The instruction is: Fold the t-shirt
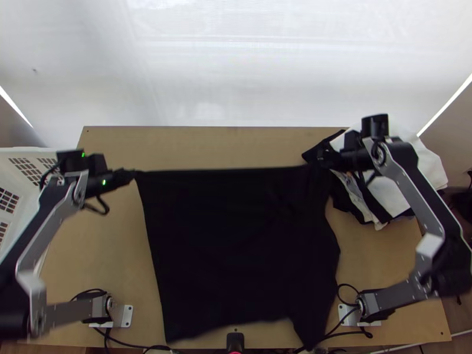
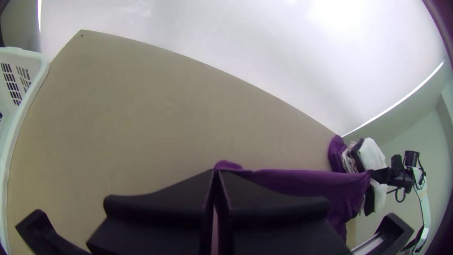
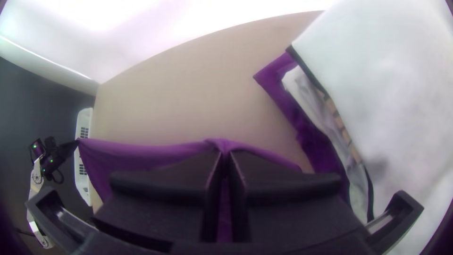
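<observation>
The t-shirt (image 1: 236, 242), black in the top view and purple in the wrist views, hangs spread between both grippers, its upper edge pulled nearly straight and its lower part toward the table's near edge. At its upper left corner is my left gripper (image 1: 134, 173); my right gripper (image 1: 321, 158) holds the upper right part. In the left wrist view the left gripper (image 2: 216, 174) is shut on the purple cloth (image 2: 302, 182). The right gripper (image 3: 225, 155) pinches the shirt (image 3: 141, 153) in the right wrist view, with a short stretch of edge hanging beyond its fingers.
A stack of folded cloths (image 1: 407, 189), white and dark, lies at the table's right, beside and partly under the right gripper. At the left edge stands a white basket (image 1: 20, 154). Bare wood (image 1: 206, 147) stretches behind the shirt.
</observation>
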